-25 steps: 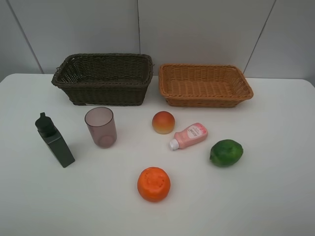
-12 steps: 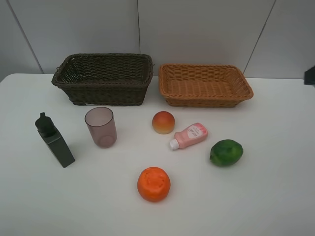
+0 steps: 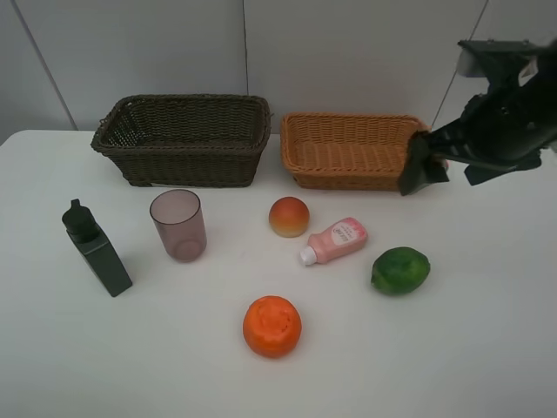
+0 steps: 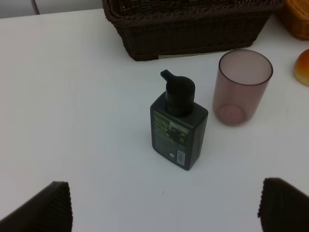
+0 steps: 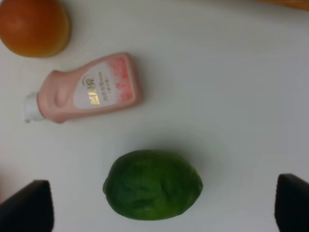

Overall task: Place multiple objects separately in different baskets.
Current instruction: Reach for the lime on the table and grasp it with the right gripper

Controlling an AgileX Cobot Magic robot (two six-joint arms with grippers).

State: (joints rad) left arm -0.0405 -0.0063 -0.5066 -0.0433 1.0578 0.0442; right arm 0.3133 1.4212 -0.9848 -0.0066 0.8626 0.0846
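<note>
On the white table are an orange (image 3: 271, 326), a green lime (image 3: 400, 269), a peach-coloured fruit (image 3: 288, 216), a pink squeeze bottle (image 3: 335, 240) lying on its side, a dark green square bottle (image 3: 97, 251) and a mauve cup (image 3: 178, 225), both upright. The dark brown basket (image 3: 184, 164) and the tan basket (image 3: 362, 178) stand at the back, both empty. My right gripper (image 3: 439, 174) hangs open by the tan basket's right end, above and behind the lime (image 5: 152, 184). My left gripper (image 4: 161, 212) is open, short of the dark green bottle (image 4: 178, 126) and cup (image 4: 241, 87).
A grey panelled wall stands behind the baskets. The right wrist view shows the pink bottle (image 5: 89, 89) and the peach-coloured fruit (image 5: 34, 24) beyond the lime. The left arm does not show in the exterior view.
My right arm has come in from the right edge and now hangs over the table by the tan basket. The objects have not moved.
</note>
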